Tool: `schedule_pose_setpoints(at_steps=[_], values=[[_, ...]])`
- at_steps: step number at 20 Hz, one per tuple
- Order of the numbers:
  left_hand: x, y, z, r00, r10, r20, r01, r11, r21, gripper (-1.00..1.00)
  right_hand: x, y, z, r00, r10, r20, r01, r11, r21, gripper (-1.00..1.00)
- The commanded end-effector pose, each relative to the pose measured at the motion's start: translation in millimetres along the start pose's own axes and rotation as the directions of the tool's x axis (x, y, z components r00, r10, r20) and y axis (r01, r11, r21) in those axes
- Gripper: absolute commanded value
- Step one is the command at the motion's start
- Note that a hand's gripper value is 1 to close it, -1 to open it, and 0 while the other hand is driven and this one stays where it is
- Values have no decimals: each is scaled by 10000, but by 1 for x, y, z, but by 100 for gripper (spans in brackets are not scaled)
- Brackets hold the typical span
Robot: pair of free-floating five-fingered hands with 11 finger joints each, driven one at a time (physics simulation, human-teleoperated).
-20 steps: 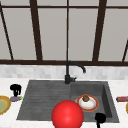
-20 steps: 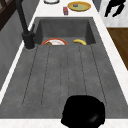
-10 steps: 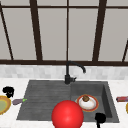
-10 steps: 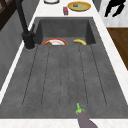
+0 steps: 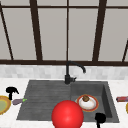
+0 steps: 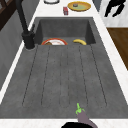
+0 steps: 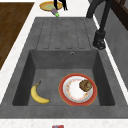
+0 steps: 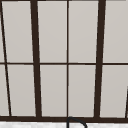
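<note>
- Left hand (image 5: 11, 91) hangs just left of the sink (image 5: 37, 100), right above the eggplant (image 5: 18, 101); can't tell if its fingers are curled or loose.
- Eggplant lies on the counter at the sink's left edge, green stem towards the drainboard, next to a yellow plate (image 5: 3, 105).
- Right hand (image 5: 100, 118) floats at the sink's front right corner, fingers unclear too.
- Inside the sink: a banana (image 7: 38, 94) and a red-rimmed plate (image 7: 77, 89).

Drainboard (image 6: 62, 75) bare, open passage. Faucet (image 5: 71, 71) blocks rear centre. Basin floor crowded: plate (image 7: 77, 89), banana (image 7: 38, 94). Eggplant (image 5: 18, 101) at drainboard's left edge.
</note>
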Motion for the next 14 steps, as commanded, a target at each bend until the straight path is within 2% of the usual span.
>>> schedule_pose_setpoints(at_steps=[1, 3, 4, 5, 6, 9, 10, 11, 12, 14], values=[[-9, -5, -20, 9988, 369, -333, -359, 9989, 310, -100, 0, 0, 0, 10000, 0, 0, 0, 10000, 0, 0], [-19, -20, -24, 9965, 683, -474, -654, 9960, 611, -100, 0, 0, 0, 10000, 0, 0, 0, 10000, 0, 0], [-23, -24, -23, 9959, 679, -600, -634, 9953, 737, -100, 0, 0, 0, 10000, 0, 0, 0, 10000, 0, 0], [-26, -26, -22, 9951, 783, -603, -755, 9960, 485, -100, 0, 0, 0, 10000, 0, 0, 0, 10000, 0, 0], [-29, -26, -20, 9942, 820, -698, -789, 9958, 463, -100, 0, 0, 0, 10000, 0, 0, 0, 10000, 0, 0], [-37, -25, -19, 9934, 908, -698, -880, 9952, 427, -100, 0, 0, 0, 10000, 0, 0, 0, 10000, 0, 0], [-39, -18, -18, 9959, 604, -675, -579, 9976, 388, -100, 0, 0, 0, 10000, 0, 0, 0, 10000, 0, 0], [-38, -12, -20, 9970, 481, -606, -462, 9984, 321, -100, 0, 0, 0, 10000, 0, 0, 0, 10000, 0, 0], [-34, -6, -26, 9960, 594, -672, -593, 9982, 32, -100, 0, 0, 0, 10000, 0, 0, 0, 10000, 0, 0], [-9, 8, -26, 9971, 664, -385, -671, 9976, -174, -100, 0, 0, 0, 10000, 0, 0, 0, 10000, 0, 0]])
